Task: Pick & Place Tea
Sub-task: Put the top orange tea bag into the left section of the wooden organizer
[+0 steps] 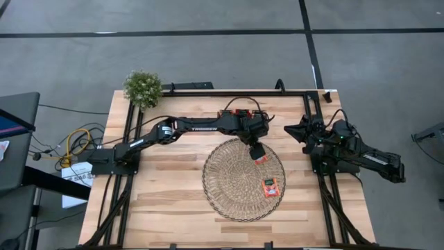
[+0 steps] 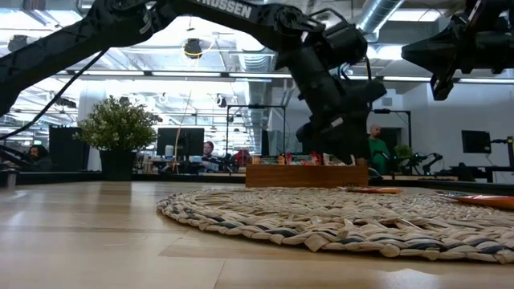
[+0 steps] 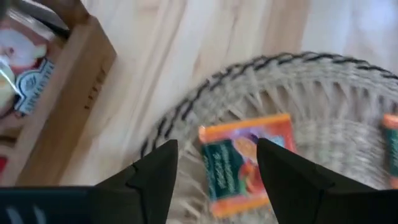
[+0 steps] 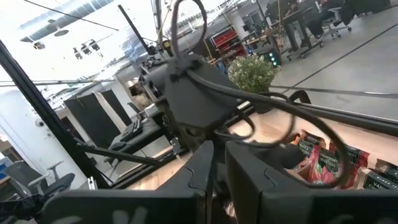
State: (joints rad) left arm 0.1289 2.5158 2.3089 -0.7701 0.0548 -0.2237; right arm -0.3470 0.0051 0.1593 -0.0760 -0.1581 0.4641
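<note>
Wooden tray (image 3: 50, 106) cut off at frame edge, its sachets blurred; second mat sachet (image 3: 390, 146) cropped; label print illegible.

The left gripper (image 3: 214, 171) hangs with fingers spread above an orange tea sachet (image 3: 245, 163) lying on the woven mat (image 3: 323, 93), near the wooden tray (image 3: 59, 109).

Woven mat (image 1: 243, 179) at table (image 1: 173, 208) centre, one sachet (image 1: 261, 159) on it at its 1 o'clock under the left gripper (image 1: 257, 151), another sachet (image 1: 270, 187) at 3-4 o'clock, wooden tray (image 1: 239, 113) beyond at 12, plant (image 1: 143, 87) at table's 10-11 corner.
</note>
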